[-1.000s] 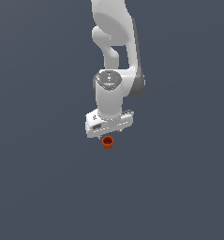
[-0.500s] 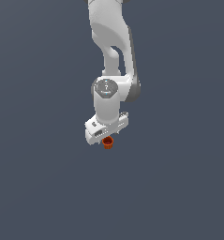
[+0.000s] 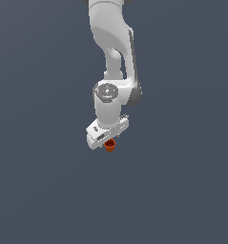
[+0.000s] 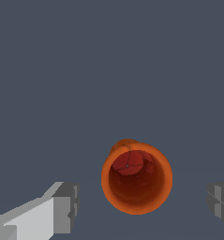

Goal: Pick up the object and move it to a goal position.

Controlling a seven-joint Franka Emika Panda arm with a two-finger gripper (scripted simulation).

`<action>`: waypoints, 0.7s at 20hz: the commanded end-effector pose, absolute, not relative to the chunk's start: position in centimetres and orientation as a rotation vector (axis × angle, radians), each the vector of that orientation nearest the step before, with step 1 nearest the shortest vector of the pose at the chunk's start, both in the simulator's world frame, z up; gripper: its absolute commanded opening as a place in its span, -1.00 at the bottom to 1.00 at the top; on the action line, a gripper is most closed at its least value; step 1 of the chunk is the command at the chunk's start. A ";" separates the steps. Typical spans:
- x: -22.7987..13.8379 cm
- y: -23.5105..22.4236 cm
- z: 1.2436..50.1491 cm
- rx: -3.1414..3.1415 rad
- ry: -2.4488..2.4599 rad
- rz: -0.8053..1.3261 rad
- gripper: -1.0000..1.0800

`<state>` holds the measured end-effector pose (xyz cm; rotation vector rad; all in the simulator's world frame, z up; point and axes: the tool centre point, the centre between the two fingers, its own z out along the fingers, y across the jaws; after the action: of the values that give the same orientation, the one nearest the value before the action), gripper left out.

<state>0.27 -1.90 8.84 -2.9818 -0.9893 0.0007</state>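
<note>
1. One white arm [image 3: 113,52] is hanging down from the top of the exterior view, smooth and glossy, with rounded joints and a flat grey disc on the wrist.
2. Below it the gripper [image 3: 107,138] is sitting right over the cup [image 3: 109,146], and in that view most of the orange cup is peeking out under the white block of the hand.
3. Over to the wrist view: the cup [image 4: 137,178] is showing as a small round tube with a thick orange rim and a darker red hollow, a rounded bump poking out behind its far edge.
4. Two grey, boxy fingertips are framing it, one [image 4: 66,207] on a white squared finger and the other [image 4: 220,200] just entering at the picture's edge.
5. Both tips are standing clear of the cup with floor showing in the gaps, so the pincer is spread wide and gripping nothing.
6. All around, the floor [image 3: 44,181] is looking flat, matte and slate grey, without seam or pattern.
7. Whether the cup is resting on that floor, I cannot tell from either view.
</note>
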 end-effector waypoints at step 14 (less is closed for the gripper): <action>0.2 -1.9 4.2 -2.980 -0.995 0.000 0.92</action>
<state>0.13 -1.89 4.77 -2.9794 -0.9949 0.0018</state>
